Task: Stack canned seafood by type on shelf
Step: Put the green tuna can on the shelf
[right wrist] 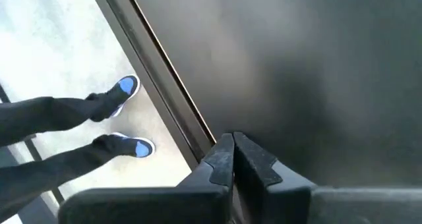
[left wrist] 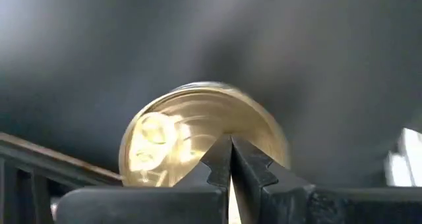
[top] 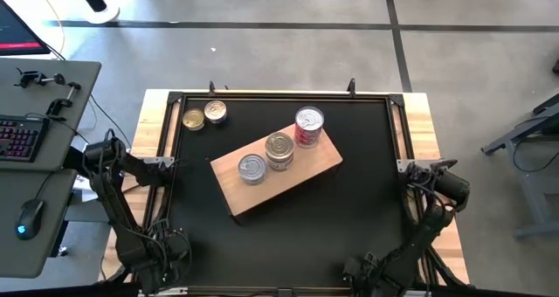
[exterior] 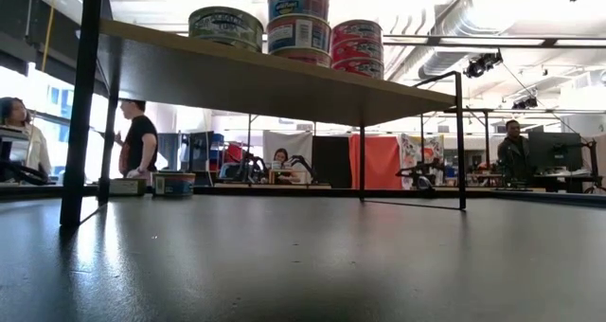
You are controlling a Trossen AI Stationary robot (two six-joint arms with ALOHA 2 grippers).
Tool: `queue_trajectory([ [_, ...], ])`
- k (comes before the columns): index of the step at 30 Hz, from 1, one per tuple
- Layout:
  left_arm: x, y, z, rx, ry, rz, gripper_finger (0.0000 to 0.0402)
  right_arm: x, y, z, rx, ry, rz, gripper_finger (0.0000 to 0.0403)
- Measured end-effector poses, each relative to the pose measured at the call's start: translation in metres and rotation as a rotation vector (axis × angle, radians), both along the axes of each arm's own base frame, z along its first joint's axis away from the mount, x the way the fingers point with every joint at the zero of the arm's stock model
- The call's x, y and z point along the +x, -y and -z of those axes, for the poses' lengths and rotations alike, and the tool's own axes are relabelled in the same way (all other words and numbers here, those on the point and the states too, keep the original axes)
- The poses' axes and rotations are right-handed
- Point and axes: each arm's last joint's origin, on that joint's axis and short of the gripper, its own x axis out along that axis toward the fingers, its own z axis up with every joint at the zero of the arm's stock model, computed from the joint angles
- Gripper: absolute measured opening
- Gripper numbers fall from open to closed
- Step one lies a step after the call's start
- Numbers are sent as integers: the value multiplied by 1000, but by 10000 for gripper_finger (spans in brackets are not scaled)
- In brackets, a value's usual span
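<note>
The shelf [top: 288,179], a light-brown board on thin dark legs, stands slantwise on the black table. On it sit a silver-topped tin [top: 251,168], a stack of tins [top: 279,148] and a red-labelled stack [top: 308,127]. A gold-topped tin [top: 193,120] and a silver-topped tin [top: 215,113] rest on the table at the far left. My left gripper [left wrist: 231,141] is shut, its tips over the near rim of a gold-topped tin [left wrist: 178,132] on the table. My right gripper [right wrist: 232,141] is shut above bare table by the table's rail [right wrist: 165,85]. My left gripper points down with its shut tips in front of the gold tin's near rim [left wrist: 198,165]. I cannot tell whether they touch it. The tin lies flat on the table.
Both arms [top: 140,236] [top: 410,245] are folded near the table's front corners. A raised rail [top: 279,94] frames the table. A person's legs with blue shoes [right wrist: 119,118] stand on the floor beside the rail. People show in the room beyond [exterior: 137,137].
</note>
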Motion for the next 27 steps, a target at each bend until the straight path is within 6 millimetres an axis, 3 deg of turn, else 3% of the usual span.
queue_trajectory([
  [7, -3, -6, 7, 0, -25, -102, 0, 2, -3, -6, 5, 101, 33, 0],
  [15, 5, -4, 11, -28, -15, -163, 0, 11, 8, -59, -40, 381, 64, 0],
  [21, 27, 9, 13, -168, 144, -178, 0, 5, 30, -99, -113, 533, 142, 0],
  [27, 57, 5, 14, -176, 293, -142, 0, 0, 45, -118, -171, 560, 123, 0],
])
